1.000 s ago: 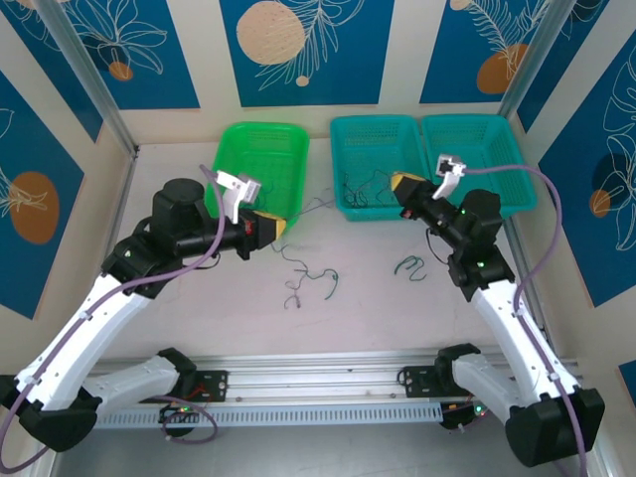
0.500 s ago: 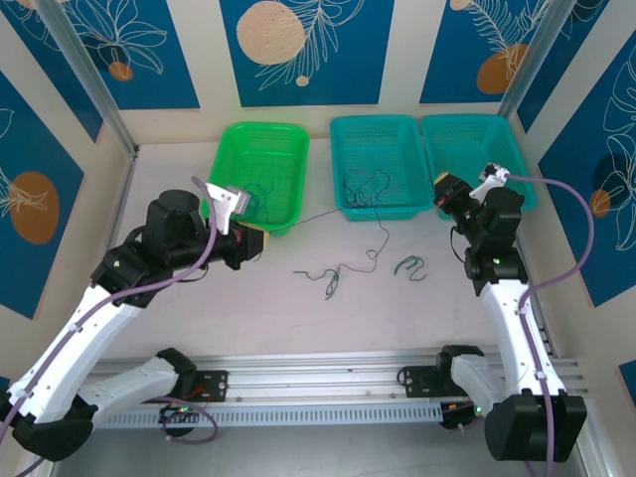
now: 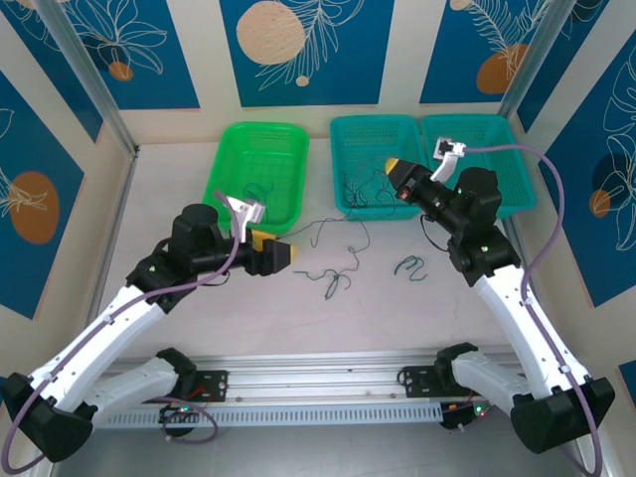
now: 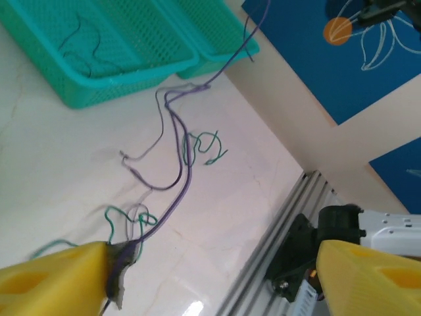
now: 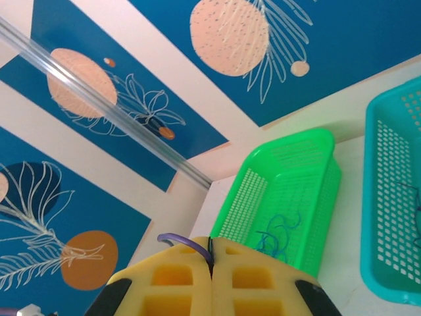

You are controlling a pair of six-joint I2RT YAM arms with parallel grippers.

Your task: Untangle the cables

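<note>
- Pinching a purple cable [image 5: 176, 239] between their yellow pads, the right fingers [image 3: 397, 180] are pressing tightly together and hovering over the right side of the middle teal basket [image 3: 383, 139], at 1 o'clock in the top view.
- The left fingers [image 3: 275, 255] are standing spread wide, high over the bench [image 3: 199, 328], at 9 o'clock from the tangle [image 3: 333, 280] lying in the open.
- In the left wrist view the purple cable [image 4: 189, 172] is touching the inner edge of one finger [image 4: 56, 280], while the other finger [image 4: 371, 276] is sitting well apart from it; nothing is being squeezed between them.
- From that finger the purple cable is running across the bench toward 1 o'clock, bending near the teal basket's corner and climbing out of the top of that view.
- A thin green cable [image 4: 115, 214] is looping just beside the same finger, and a paler thin strand is trailing alongside the purple one.
- A curly green cable [image 3: 409, 265] is lying alone at 3 o'clock from the tangle, apart from it and close to the right arm.
- More cables [image 3: 363, 186] are resting inside the teal basket.
- Dark blue cables [image 5: 279, 234] are sitting in the green basket [image 3: 263, 149] at 11 o'clock.
</note>
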